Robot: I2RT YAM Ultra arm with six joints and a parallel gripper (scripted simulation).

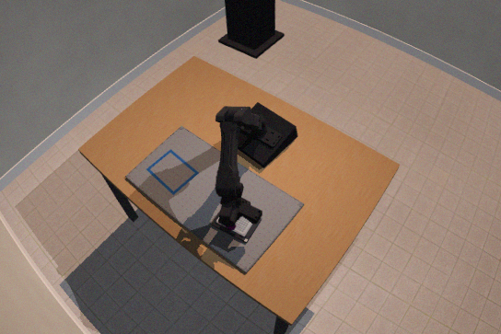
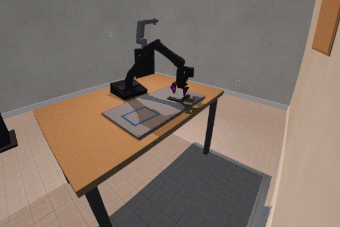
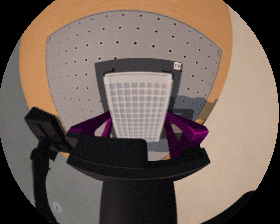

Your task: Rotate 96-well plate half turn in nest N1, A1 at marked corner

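While its purple-tipped gripper clamps the long sides of a single white 96-well plate, one black arm reaches down over the near end of a grey perforated deck. The plate, a pale rectangle gridded with small wells, sits over the one dark plate nest, whose black border frames it on three sides in the wrist view; whether it rests in the nest or is raised just above it cannot be told. A small white label marks the nest's far right corner. The plate's cut corner is too small to make out. Farther along the same deck lies one blue taped outline, well apart from the nest. Beyond the deck, the arm's black base sits on one wooden table. Farthest off, one tall black pedestal stands on the tiled floor near the grey wall.
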